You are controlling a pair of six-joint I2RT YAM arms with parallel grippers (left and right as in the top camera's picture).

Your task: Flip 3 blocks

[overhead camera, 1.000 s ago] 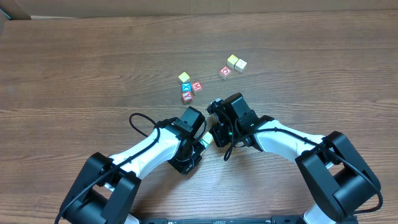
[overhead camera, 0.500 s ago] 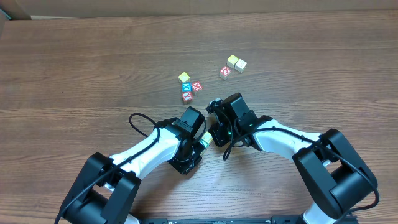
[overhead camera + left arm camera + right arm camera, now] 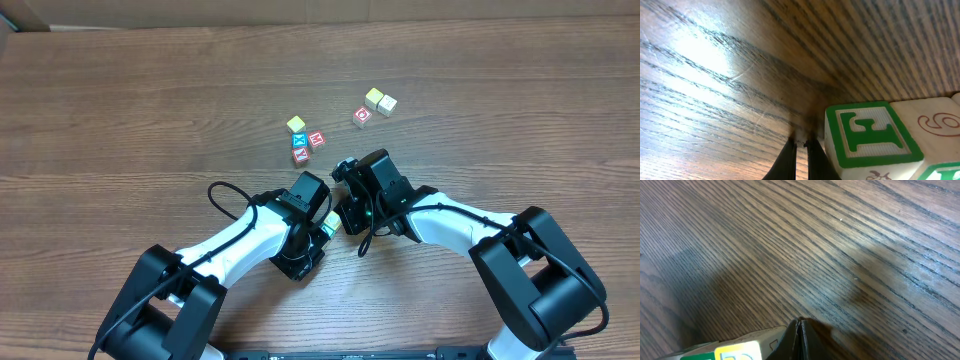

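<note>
A small cube with a green-and-pale top [image 3: 331,222] lies between my two wrists in the overhead view. My left gripper [image 3: 322,232] [image 3: 801,143] is shut and empty, its tips on the wood just left of a green-lettered block [image 3: 871,134]. A cream cube with a red figure [image 3: 935,125] touches that block's right side. My right gripper [image 3: 346,220] [image 3: 800,323] is shut and empty, its tips beside a cream block with a yellow and green face [image 3: 735,349]. A pale yellow block [image 3: 296,124] and a yellowish and cream pair [image 3: 380,101] lie farther back.
Red-lettered cubes [image 3: 316,138] [image 3: 301,155] [image 3: 362,116] and a blue-lettered cube [image 3: 299,141] lie among the far blocks. Both arms cross the near middle of the wooden table [image 3: 120,120], with a black cable [image 3: 225,192] looping by the left arm.
</note>
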